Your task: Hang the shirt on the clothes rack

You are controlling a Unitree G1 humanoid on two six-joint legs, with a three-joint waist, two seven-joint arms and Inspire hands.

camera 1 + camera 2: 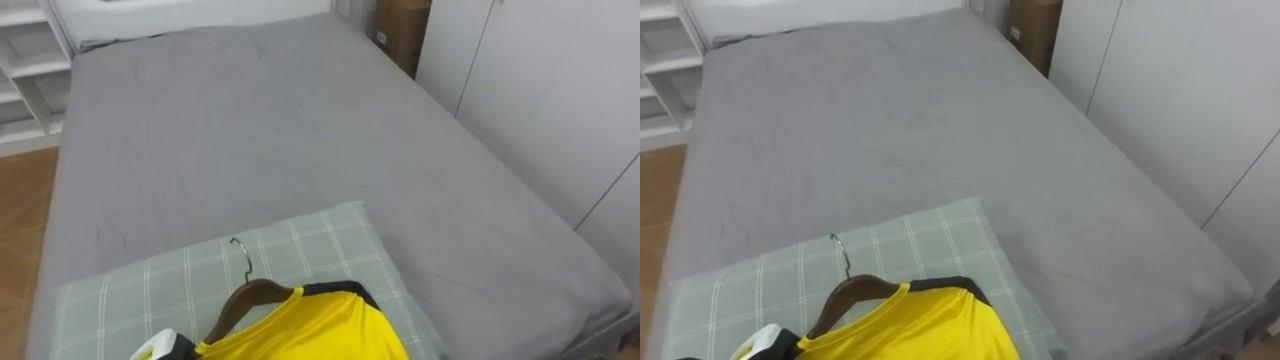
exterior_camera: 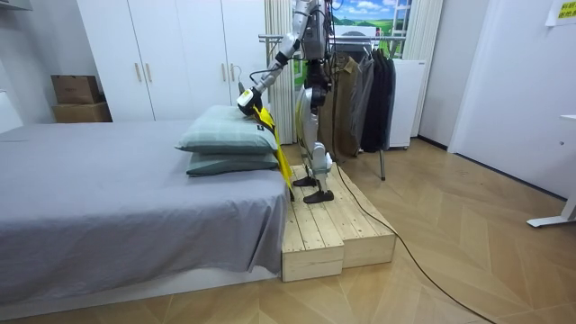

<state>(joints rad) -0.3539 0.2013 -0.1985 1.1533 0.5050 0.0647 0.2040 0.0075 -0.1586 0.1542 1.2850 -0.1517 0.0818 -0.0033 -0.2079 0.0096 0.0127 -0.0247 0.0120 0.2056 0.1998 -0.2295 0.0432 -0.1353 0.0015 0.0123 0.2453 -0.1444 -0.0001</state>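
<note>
A yellow shirt (image 1: 310, 325) with dark shoulders hangs on a brown wooden hanger (image 1: 250, 298) whose metal hook (image 1: 240, 258) points up over the checked green pillow (image 1: 200, 270). My left hand (image 1: 160, 347) shows at the bottom edge by the hanger's left shoulder, its fingers out of view below. In the room view my outstretched arm has its hand at the hanger on the pillow, and the yellow shirt (image 2: 270, 135) dangles past the pillows (image 2: 229, 135) at the bed's end. I stand on a wooden platform (image 2: 333, 238), facing the bed.
The grey bed (image 1: 250, 130) stretches ahead. White wardrobe doors (image 1: 540, 90) run along its right, with a cardboard box (image 1: 400, 30) beyond and white shelves (image 1: 25, 70) at far left. Behind me stands a rack of dark clothes (image 2: 360, 90).
</note>
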